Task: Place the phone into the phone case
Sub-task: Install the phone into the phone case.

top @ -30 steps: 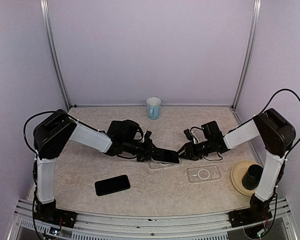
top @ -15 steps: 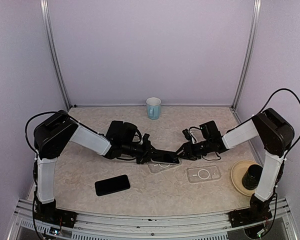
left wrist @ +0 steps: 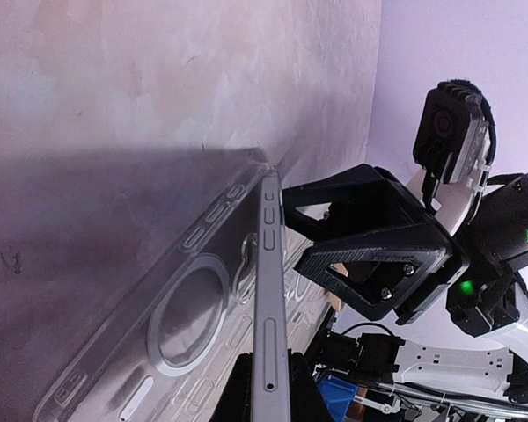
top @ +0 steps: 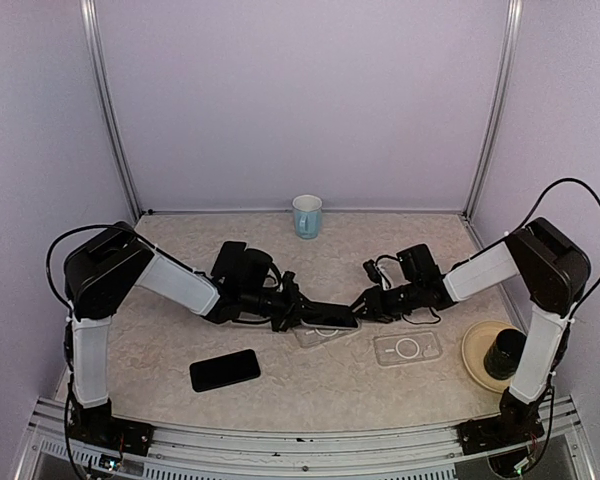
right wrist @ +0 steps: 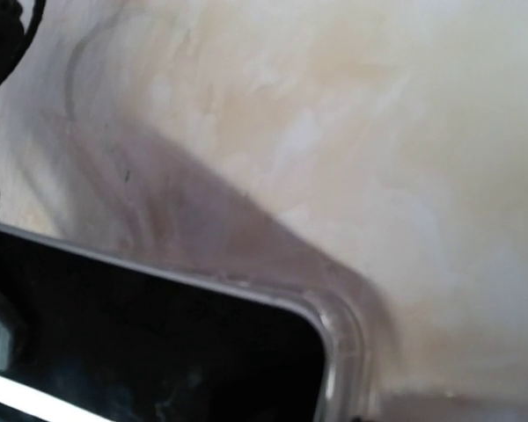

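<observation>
The left gripper is clamped tight on one end of the phone, holding it tilted over the clear phone case, which lies flat on the table. In the left wrist view the phone is seen edge-on, slanting across above the case, so it looks neither lined up nor seated. The right gripper sits just beside the phone's far end; its jaws stand open and do not pinch that end. Its blurred wrist view may show a phone corner meeting the case rim. Left to do, on this reading: lay the phone flat, press the corners in, release.
</observation>
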You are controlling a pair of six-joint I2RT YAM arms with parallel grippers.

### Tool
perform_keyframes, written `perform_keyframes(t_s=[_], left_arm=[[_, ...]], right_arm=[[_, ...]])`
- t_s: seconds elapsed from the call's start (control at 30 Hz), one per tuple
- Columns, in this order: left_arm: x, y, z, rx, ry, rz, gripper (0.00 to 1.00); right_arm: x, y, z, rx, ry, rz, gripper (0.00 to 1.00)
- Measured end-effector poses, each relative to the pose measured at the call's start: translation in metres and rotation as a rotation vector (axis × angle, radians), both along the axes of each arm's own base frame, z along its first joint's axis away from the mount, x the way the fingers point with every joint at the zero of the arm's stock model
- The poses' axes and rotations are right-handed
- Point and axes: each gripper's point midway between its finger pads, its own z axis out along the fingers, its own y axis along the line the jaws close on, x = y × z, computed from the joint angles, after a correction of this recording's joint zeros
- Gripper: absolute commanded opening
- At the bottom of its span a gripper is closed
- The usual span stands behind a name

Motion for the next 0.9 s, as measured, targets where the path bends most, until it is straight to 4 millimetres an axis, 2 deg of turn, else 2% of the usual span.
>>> perform_keyframes(t_s=[0.33, 0.9], left_arm=[[-0.003, 0.005, 0.000, 0.001, 0.036, 0.042, 0.00], [-0.003, 0.002, -0.003, -0.027, 0.002, -0.014, 0.00]], right_arm=[[-0.012, 0.005, 0.000, -0.010, 0.004, 0.002, 0.39], [-0.012, 0.008, 0.001, -0.008, 0.009, -0.003, 0.38]])
